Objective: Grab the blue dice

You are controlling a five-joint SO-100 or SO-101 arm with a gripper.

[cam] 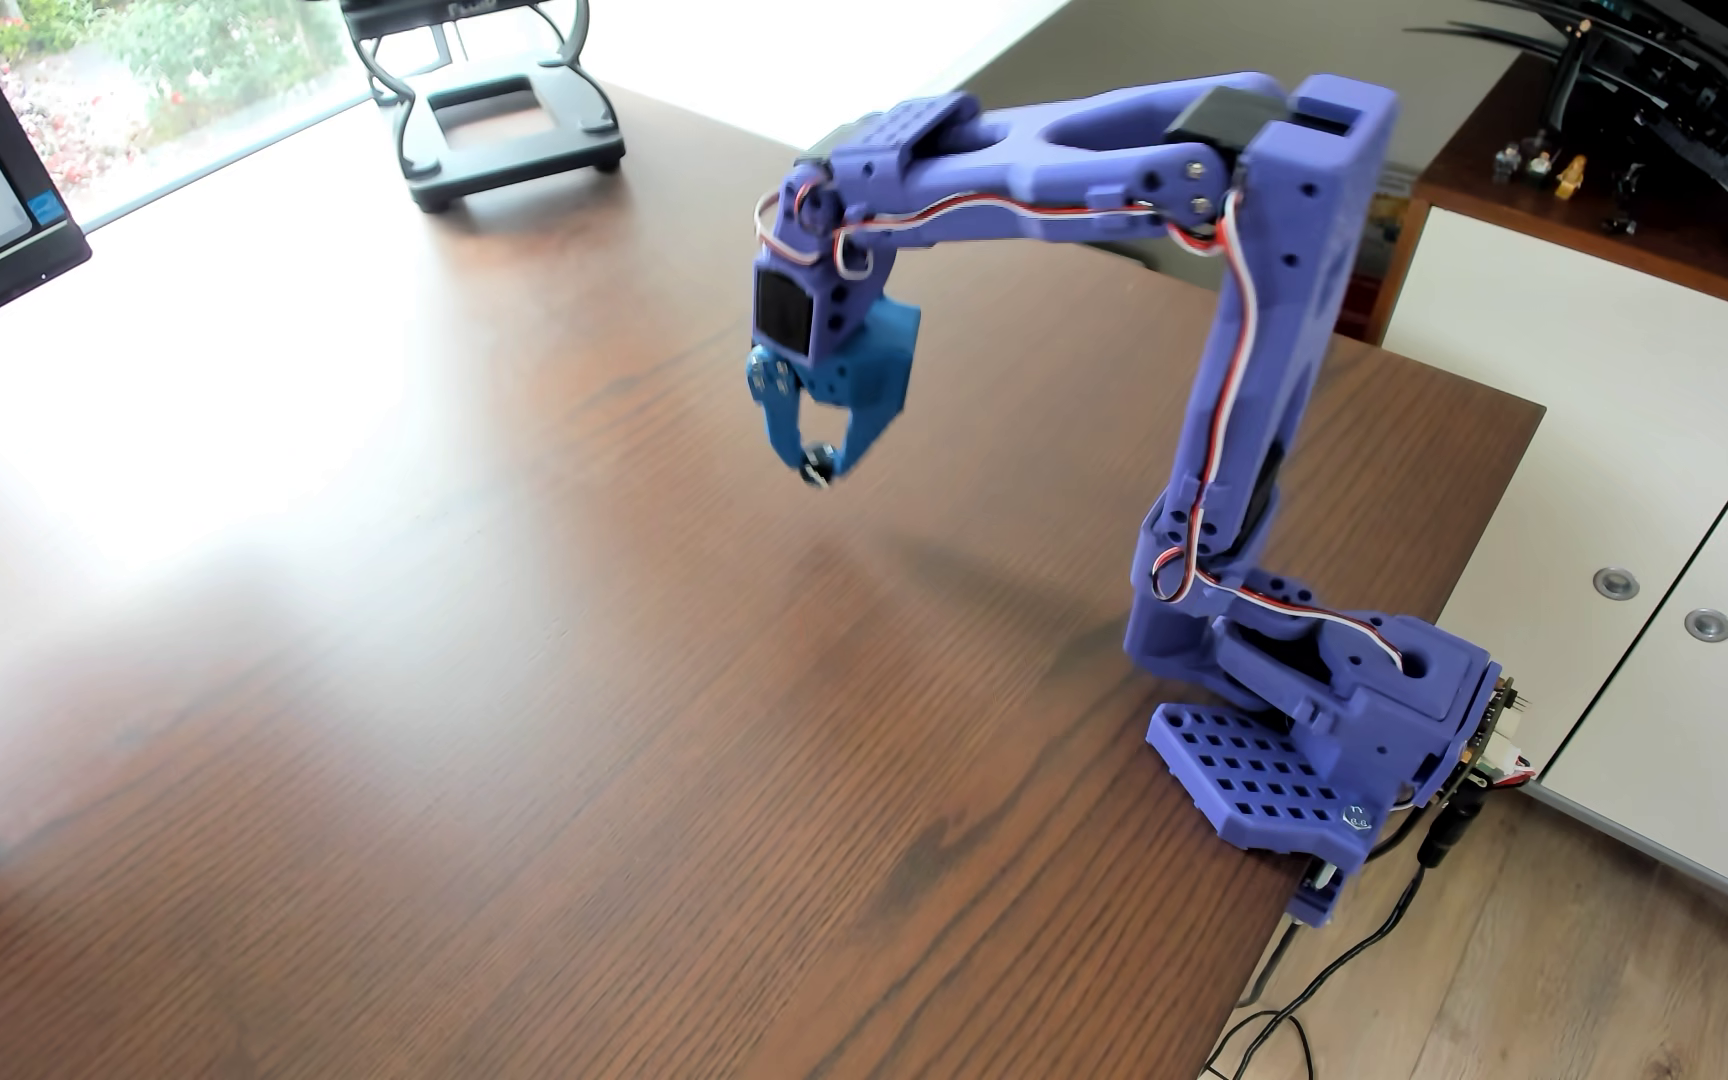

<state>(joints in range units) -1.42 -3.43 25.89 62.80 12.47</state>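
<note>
In the other view, the tool (pixel 822 469) hangs from the arched purple arm (pixel 1026 166), pointing down with its bright blue fingers drawn in toward each other and pinching the blue dice (pixel 817 464), a tiny near-black cube with a hint of white pips, right at the fingertips. The dice sits between the two tips at the very bottom of the tool, and it appears to be clear of the worktop (pixel 424 623), which lies below the tool with a faint shadow under and off to the right of it. The grab itself looks made, so the step in hand is, as I judge it, carrying the hold securely. Doing that well means keeping the squeeze steady, since the cube is held only by the extreme tips and its rounded corners could let it twist or pop out. Slow, smooth arm motion with no sudden wrist swing suits best. How deep the dice sits between the tips cannot be told, as motion blur softens that spot.
</note>
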